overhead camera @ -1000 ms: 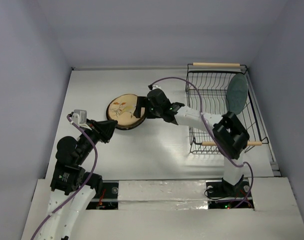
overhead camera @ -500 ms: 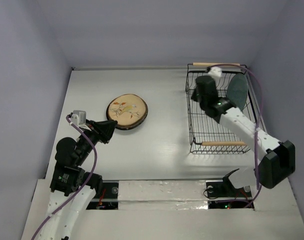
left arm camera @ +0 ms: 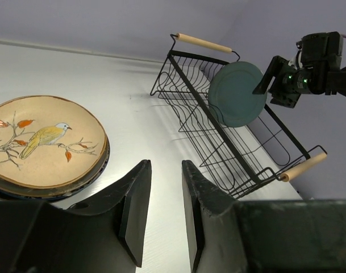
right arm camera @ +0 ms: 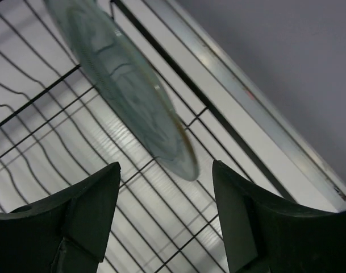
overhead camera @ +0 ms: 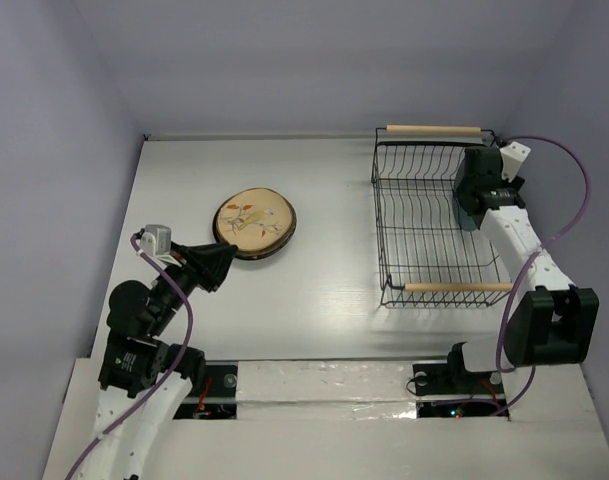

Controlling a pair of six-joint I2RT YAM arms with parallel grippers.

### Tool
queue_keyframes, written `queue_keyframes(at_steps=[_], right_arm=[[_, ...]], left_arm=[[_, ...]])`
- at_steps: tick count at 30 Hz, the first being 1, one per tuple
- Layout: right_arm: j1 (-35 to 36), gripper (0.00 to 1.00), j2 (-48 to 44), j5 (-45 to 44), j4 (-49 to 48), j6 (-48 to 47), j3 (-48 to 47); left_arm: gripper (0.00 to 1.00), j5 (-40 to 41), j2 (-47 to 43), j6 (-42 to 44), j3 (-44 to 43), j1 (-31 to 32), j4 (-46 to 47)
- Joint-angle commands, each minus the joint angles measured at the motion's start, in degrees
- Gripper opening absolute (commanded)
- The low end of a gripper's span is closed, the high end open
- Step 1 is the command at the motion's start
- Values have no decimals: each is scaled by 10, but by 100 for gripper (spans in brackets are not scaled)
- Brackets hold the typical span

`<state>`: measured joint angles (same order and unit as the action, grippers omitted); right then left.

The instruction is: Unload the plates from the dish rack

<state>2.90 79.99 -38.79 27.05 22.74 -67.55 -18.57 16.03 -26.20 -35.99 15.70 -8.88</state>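
- Teal plate (right arm camera: pixel 127 85) is leaning on edge at the far right end of the dish rack (overhead camera: pixel 377 225), in the upper right of the overhead view. No other plate is showing in the rack.
- Right jaws are standing wide and gripping nothing, with the plate's near edge showing between the two fingers in the wrist view.
- Doing this step well is, I judge, calling for squaring the fingers across the rim and seating them past the lip. The plate should then be lifting straight out of its slot so it is not snagging the wires.
- Right arm (overhead camera: pixel 514 240) is reaching up the right side of the frame, wrist turning in over the rack's right wall.
- Tan bird plate (overhead camera: pixel 254 222) is lying on top of a stack on the bench (overhead camera: pixel 314 290), left of centre and well apart from the rack.
- Left arm (overhead camera: pixel 149 320) is sitting folded at lower left. Its jaws are parted narrowly and empty, pointing past the stack.
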Motion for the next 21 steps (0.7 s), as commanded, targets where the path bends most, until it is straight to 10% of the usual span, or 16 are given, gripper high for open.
queue_keyframes(at_steps=[1,21], right_arm=[[-21,71,-10,-2,7,-26,-14],[-102,53,30,142,-95,-146,-42]], left_arm=[[25,-16,-15,-1,4,3,27],[26,1,-18,0,1,13,19]])
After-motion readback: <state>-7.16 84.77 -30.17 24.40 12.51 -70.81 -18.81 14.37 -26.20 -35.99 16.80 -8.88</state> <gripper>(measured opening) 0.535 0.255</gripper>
